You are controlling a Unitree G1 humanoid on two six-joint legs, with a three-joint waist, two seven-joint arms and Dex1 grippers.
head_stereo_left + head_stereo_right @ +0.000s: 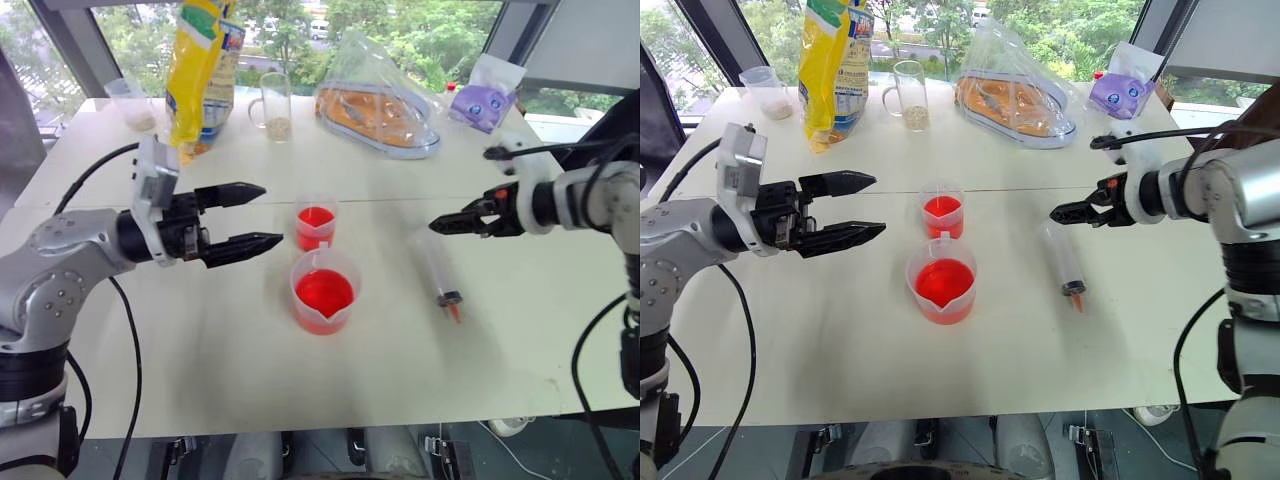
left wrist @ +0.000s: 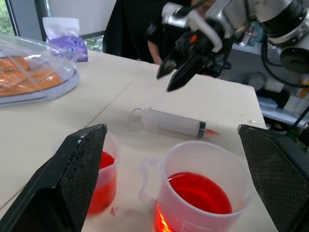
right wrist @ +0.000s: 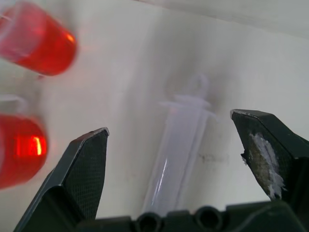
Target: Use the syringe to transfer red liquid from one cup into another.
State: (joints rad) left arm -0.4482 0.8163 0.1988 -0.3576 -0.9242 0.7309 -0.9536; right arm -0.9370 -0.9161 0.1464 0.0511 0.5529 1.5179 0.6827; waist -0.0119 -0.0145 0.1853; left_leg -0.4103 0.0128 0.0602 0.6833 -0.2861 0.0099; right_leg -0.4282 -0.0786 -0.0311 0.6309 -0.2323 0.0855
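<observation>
The syringe [image 1: 437, 268] lies flat on the white table, its red-orange tip toward the near edge. To its left stands the wider spouted beaker [image 1: 324, 292] holding red liquid [image 1: 323, 294]. Just behind the beaker is the smaller narrow cup [image 1: 316, 222], also with red liquid. My right gripper [image 1: 432, 226] hangs open well above the syringe's far end, angled downward, and touches nothing. In the right wrist view the syringe [image 3: 178, 154] lies between the spread fingers. My left gripper [image 1: 270, 214] is open and empty, level, pointing at the two cups from their left.
Along the table's far side stand a yellow bag [image 1: 200, 70], a glass mug with grains [image 1: 272, 105], a clear plastic bag with orange contents [image 1: 380, 100], a purple pouch [image 1: 485, 100] and a small cup [image 1: 133, 103]. Bare tabletop lies in front of the beaker.
</observation>
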